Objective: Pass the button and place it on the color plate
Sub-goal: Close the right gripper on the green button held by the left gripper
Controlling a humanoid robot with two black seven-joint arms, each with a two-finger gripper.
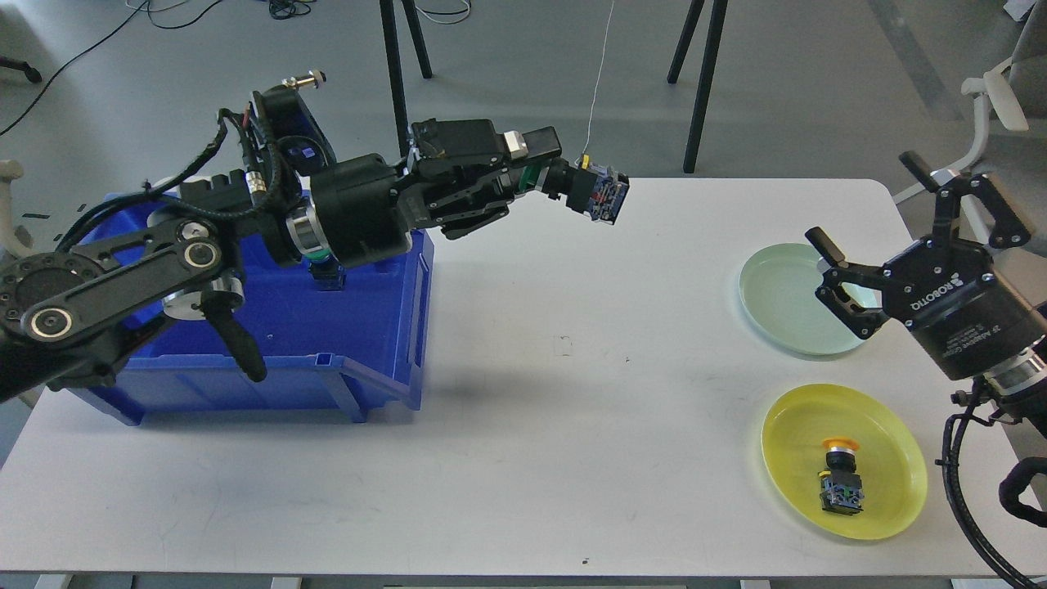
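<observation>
Head view shows you one button [840, 478] already on the yellow plate [883, 507]; left tool [546, 176] pinches the green button [590, 192], right tool [842, 282] spread, handover pending.

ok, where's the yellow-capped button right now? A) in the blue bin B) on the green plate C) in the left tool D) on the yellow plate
D: the yellow-capped button lies on its side on the yellow plate; the green plate holds nothing, and the left tool grips a different, green-collared button.
</observation>
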